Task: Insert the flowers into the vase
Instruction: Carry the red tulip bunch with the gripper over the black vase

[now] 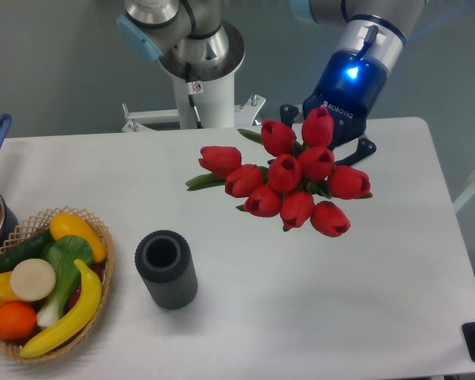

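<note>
Holding the flowers (289, 178) up off the tabletop (364, 301) by the stems, blooms facing the camera, the gripper (332, 134) presumably carries them toward the vase (166, 269), front-left and well apart; jaws look clamped on the stems.

Robotics lab, pedestal-mounted arm (191, 39) behind white table (301, 301), plain grey wall (toy produce basket (43, 281) nearby)

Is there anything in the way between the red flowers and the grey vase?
Nothing visible is in the way. The flowers are held up by the gripper, and only bare white table lies between them and the vase. The fruit basket sits further left, past the vase.
</note>
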Controlling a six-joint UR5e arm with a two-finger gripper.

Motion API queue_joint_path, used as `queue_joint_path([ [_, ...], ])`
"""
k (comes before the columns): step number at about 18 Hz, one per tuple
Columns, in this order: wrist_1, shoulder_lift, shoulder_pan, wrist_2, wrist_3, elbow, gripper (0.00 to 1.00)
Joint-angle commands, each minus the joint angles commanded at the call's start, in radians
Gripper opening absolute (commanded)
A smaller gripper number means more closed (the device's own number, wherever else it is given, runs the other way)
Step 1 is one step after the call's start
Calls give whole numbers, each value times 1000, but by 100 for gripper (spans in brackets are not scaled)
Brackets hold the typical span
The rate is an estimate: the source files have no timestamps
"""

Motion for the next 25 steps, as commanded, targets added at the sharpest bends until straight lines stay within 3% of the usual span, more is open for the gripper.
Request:
queue_joint_path([
  [10,14,-2,-35,-11,-2,-8,14],
  [14,23,-26,-92,-21,-2,3,14],
  [20,31,-58,-135,-130,5,-8,14],
  [25,86,-87,-152,-270,14,-41,13],
])
